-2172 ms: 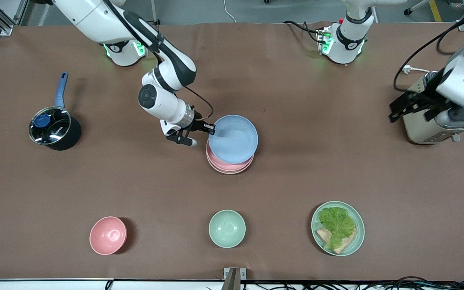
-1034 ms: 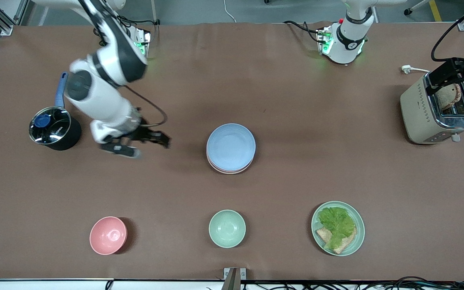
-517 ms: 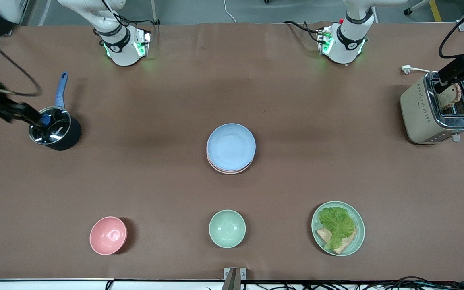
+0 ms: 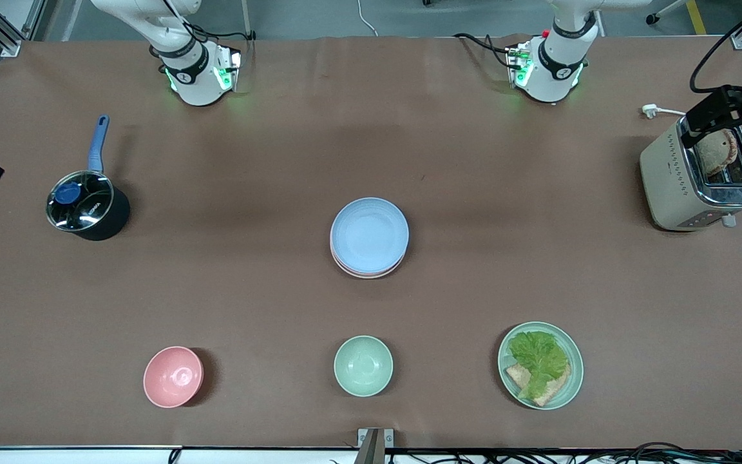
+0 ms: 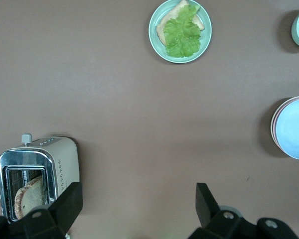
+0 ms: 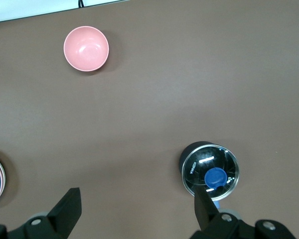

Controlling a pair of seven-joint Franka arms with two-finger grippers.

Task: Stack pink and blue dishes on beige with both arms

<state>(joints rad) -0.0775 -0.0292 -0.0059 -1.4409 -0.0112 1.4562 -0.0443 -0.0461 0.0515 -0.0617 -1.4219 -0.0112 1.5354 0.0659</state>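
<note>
- plates are stacked mid-table: the blue plate (image 4: pixel 369 234) sits on top, and the pink plate (image 4: pixel 367 271) only peeks out as a thin rim under it on the side nearer the front camera.
- can't really make out the beige plate in any view, it's hidden under the other two if it's in that pile. left wrist view shows the same stack, blue plate (image 5: pixel 294 128) on top with a pink rim at its edge.
- the left gripper (image 4: pixel 732 116) is up in the air over the toaster (image 4: pixel 674 180) at the left arm's end of the table. in its own wrist view the left gripper (image 5: pixel 137 204) has its fingers (image 5: pixel 70 201) spread wide with nothing between them.
- the right gripper (image 6: pixel 137 206) is up high over the right arm's end of the table, near the black pot (image 6: pixel 210 171). its fingers (image 6: pixel 70 206) are spread wide too, nothing held. front view only catches a dark bit of it at the frame edge.
- the pot (image 4: pixel 86 207) has a glass lid with a blue knob and a blue handle pointing toward the robot bases.
- toaster has a slice of bread (image 5: pixel 29 195) sitting in its slot.
- row nearest the front camera: pink bowl (image 4: pixel 173 377) toward the right arm's end, mint bowl (image 4: pixel 363 365) in the middle, green plate (image 4: pixel 574 377) with lettuce (image 4: pixel 538 356) and bread on it toward the left arm's end. all well apart from the stack.
</note>
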